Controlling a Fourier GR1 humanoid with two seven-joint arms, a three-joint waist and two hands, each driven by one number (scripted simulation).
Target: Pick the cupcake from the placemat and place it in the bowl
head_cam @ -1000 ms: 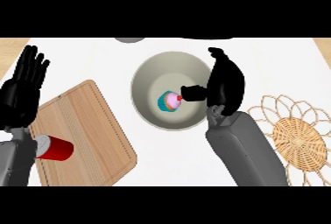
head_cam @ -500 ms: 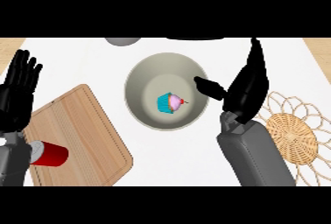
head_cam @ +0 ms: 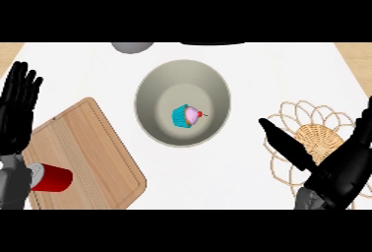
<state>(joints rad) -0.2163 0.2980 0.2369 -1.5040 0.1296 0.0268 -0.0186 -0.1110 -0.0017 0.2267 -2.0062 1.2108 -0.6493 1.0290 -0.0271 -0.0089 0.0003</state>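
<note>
You are seeing the cupcake (head_cam: 188,116) lying tipped on its side inside the bowl (head_cam: 149,93), near the middle. Your right hand (head_cam: 338,172) is spreading wide, holding nothing, over the woven placemat (head_cam: 323,134) on the surface to the bowl's right. Your left hand (head_cam: 18,110) is resting open, fingers up, at the left edge beside the cutting board (head_cam: 87,147).

A pink-frosted cupcake in a blue wrapper (head_cam: 187,116) lies on its side inside the pale oval bowl (head_cam: 149,98). The black right hand (head_cam: 341,170), fingers straight, hangs over the round woven placemat (head_cam: 323,135).
</note>
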